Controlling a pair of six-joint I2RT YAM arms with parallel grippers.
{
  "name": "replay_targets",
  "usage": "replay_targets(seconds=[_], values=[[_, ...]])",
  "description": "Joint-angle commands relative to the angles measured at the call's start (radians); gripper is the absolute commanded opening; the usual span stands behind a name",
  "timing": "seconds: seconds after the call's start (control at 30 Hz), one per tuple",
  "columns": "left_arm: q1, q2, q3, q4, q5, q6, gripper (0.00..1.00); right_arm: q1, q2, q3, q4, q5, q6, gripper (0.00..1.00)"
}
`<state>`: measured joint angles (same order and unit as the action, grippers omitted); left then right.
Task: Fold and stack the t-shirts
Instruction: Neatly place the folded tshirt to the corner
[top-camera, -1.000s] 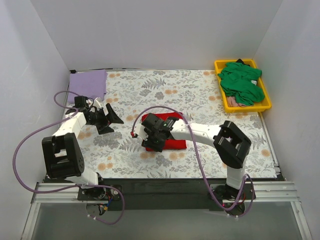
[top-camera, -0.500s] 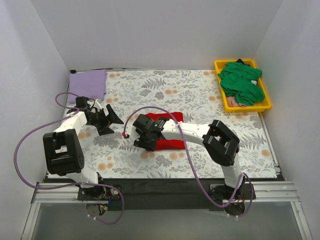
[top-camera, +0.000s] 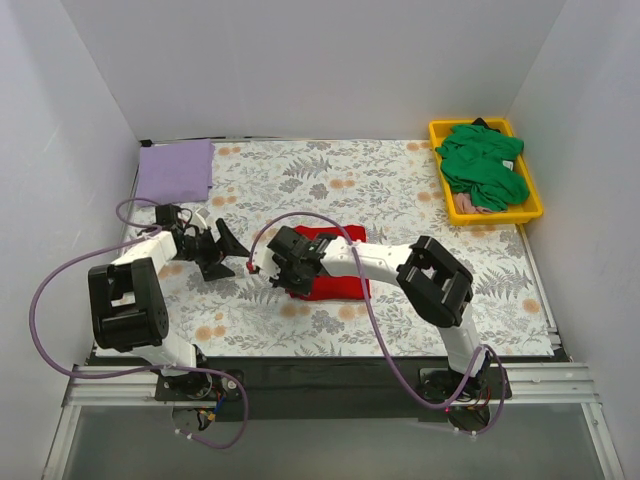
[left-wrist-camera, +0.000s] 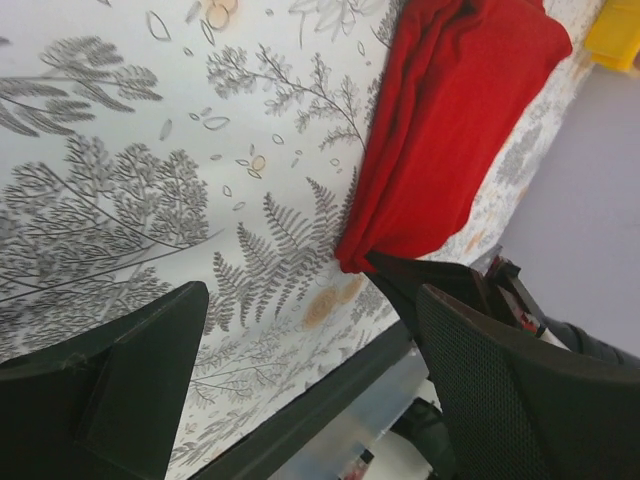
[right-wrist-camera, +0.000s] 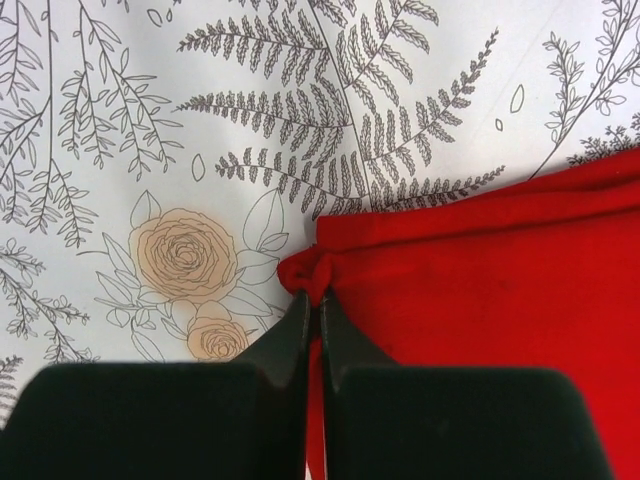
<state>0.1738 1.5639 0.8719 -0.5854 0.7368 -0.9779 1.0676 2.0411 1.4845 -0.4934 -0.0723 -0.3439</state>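
Lying flat at the far left corner of the floral cloth (top-camera: 400, 190) is the lavender t-shirt (top-camera: 176, 170). Nearer, the left gripper (top-camera: 232, 255) hangs low over the cloth, fingers spread wide and holding nothing. Just to its right the red t-shirt (top-camera: 340, 265) lies folded at mid-table, and the right gripper (right-wrist-camera: 312, 305) pinches a bunched corner of it. Far right, the green t-shirt (top-camera: 485, 165) is heaped in the yellow tray (top-camera: 537, 208)
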Motion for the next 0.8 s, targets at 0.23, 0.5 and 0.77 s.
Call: replay_targets(seconds=[0.23,0.5,0.77], values=[[-0.105,0.071,-0.047,0.295,0.222,-0.247,0.87,-0.113,-0.159,-0.032,0.049,-0.162,-0.046,0.01],[-0.258,0.209,-0.01,0.492,0.193,-0.475,0.88,-0.129,-0.179,-0.018,0.055,-0.19,-0.029,0.01],[-0.347,0.275,-0.019,0.668,0.156,-0.637,0.88,-0.132,-0.15,0.019,0.053,-0.23,0.0,0.01]])
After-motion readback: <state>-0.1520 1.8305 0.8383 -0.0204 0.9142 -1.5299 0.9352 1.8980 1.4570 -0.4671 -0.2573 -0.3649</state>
